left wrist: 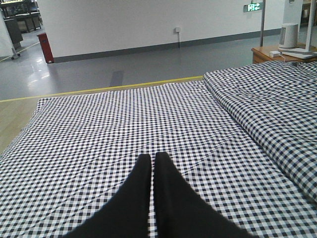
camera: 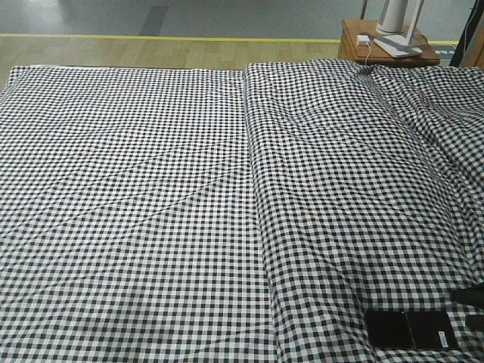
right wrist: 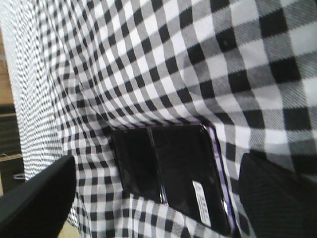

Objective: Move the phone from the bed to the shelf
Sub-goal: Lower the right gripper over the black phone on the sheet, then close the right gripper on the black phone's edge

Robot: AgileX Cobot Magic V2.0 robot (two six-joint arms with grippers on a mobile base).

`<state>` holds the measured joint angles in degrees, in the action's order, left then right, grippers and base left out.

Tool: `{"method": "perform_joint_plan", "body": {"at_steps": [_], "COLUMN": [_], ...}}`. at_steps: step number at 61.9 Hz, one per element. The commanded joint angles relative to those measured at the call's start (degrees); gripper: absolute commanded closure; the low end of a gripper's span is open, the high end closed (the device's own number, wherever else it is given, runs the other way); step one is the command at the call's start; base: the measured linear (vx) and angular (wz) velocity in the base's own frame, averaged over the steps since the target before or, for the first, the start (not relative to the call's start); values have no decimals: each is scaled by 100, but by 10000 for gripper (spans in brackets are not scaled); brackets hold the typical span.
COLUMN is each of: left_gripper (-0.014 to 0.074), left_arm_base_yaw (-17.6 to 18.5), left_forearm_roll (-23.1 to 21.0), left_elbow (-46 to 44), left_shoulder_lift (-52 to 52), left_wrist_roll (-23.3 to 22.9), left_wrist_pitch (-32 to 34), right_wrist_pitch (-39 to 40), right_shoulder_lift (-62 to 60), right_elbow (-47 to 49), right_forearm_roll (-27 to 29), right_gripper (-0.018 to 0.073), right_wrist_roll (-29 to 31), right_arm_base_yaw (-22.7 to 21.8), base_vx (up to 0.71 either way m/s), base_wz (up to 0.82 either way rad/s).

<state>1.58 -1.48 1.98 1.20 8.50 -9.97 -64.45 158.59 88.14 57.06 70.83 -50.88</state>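
The phone [camera: 409, 330] lies flat on the gingham bed [camera: 151, 189] near its front right corner; in the right wrist view the phone [right wrist: 173, 168] is a glossy black slab with a middle seam, purple edge and white sticker. My right gripper [right wrist: 158, 193] is open, both fingers still to the right of the phone, just above the cloth; only its dark tips [camera: 470, 296] show at the right edge of the front view. My left gripper [left wrist: 152, 161] hangs shut over the left part of the bed [left wrist: 124, 129], holding nothing. The shelf is out of view.
A raised lengthwise fold [camera: 253, 174] runs down the bed's middle. A small brown side table [camera: 386, 45] with white devices stands beyond the far right corner. Grey floor with a yellow line [camera: 151, 36] lies behind; a red bin [left wrist: 45, 47] stands by the far wall.
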Motion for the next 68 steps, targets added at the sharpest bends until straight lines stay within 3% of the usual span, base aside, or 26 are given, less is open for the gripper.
{"method": "perform_joint_plan", "body": {"at_steps": [1,40,68], "left_gripper": [595,595,595], "left_arm_base_yaw": [18,18,18], "left_forearm_roll": [-52,-52,-52], "left_elbow": [-132,-132,-132], "left_shoulder_lift": [23,23,23], "left_wrist_roll": [-33,-33,-33], "left_wrist_pitch": [420,420,420], "right_wrist_pitch": [-392,-489,-653], "right_shoulder_lift": [-217,450,665], "right_elbow": [91,91,91], "right_forearm_roll": [343,385,382], "right_gripper": [-52,-35,-34], "right_wrist_roll": [242,592,592], "right_arm_base_yaw": [-2,79,972], "base_vx": [0,0,0], "base_wz": [0,0,0]}}
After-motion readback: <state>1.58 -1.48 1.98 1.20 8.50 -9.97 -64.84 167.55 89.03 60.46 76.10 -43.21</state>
